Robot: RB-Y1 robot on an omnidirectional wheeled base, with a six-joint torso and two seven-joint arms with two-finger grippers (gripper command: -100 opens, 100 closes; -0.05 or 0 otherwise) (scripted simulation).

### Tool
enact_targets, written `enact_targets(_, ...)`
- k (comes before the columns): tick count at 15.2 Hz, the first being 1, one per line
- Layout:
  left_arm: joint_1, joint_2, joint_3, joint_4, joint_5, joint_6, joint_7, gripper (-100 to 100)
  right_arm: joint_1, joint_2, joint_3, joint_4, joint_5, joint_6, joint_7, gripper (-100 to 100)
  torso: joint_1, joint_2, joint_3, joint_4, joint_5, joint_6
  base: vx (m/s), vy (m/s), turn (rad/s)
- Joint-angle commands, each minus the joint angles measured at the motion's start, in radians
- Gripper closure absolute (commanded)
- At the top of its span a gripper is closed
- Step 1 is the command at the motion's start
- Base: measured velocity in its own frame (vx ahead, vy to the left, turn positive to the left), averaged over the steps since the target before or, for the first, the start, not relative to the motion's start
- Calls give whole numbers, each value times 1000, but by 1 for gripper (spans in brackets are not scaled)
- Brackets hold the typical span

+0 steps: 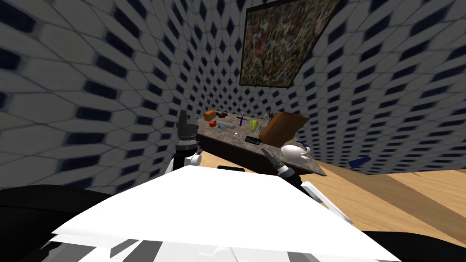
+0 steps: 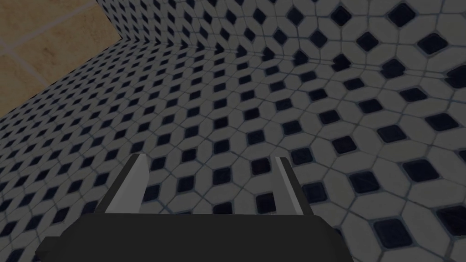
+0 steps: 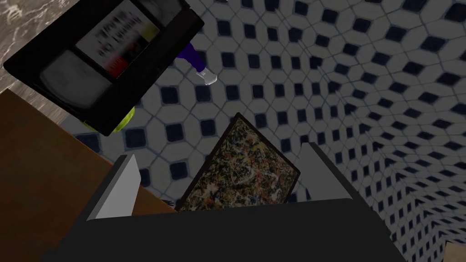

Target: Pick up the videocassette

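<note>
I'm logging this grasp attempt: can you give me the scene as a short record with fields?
target: black videocassette, lying flat on the mottled countertop
right gripper: open, close to the videocassette, not around it
left gripper: open, raised at the countertop's left end
nearby: brown board, white teapot
grasp: not yet made

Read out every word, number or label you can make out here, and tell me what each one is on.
The videocassette, on its label: lines of dark print beside red and yellow blocks, too blurred to read.
The framed picture: speckled paint, no writing.
Nothing else here carries text that can be read.
</note>
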Motion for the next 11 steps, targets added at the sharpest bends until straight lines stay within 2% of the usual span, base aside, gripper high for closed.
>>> enact_targets(1,0,0,0,0,0,0,0,0,3,-50,3,24,16,-1,-1,-100,0,0,0,0,0,0,-1,30,151)
enact_targets(2,0,0,0,0,0,0,0,0,3,-65,3,24,16,-1,-1,-100,0,0,0,0,0,0,0,19,44)
enact_targets(3,0,0,0,0,0,0,0,0,15,-94,3,53,36,-7,-1,-100,0,0,0,0,0,0,1,27,147)
enact_targets(5,0,0,0,0,0,0,0,0,15,-129,3,53,36,-7,-1,-100,0,0,0,0,0,0,1,26,109)
enact_targets(6,0,0,0,0,0,0,0,0,27,-154,3,83,57,-13,-1,-100,0,0,0,0,0,0,1,29,132)
enact_targets(8,0,0,0,0,0,0,0,0,27,-193,3,83,57,-13,-1,-100,0,0,0,0,0,0,-1,26,112)
enact_targets(9,0,0,0,0,0,0,0,0,39,-220,3,114,78,-18,-1,-100,0,0,0,0,0,0,5,27,175)
enact_targets(11,0,0,0,0,0,0,0,0,39,-257,3,114,78,-18,-1,-100,0,-1,0,0,0,0,6,23,107)
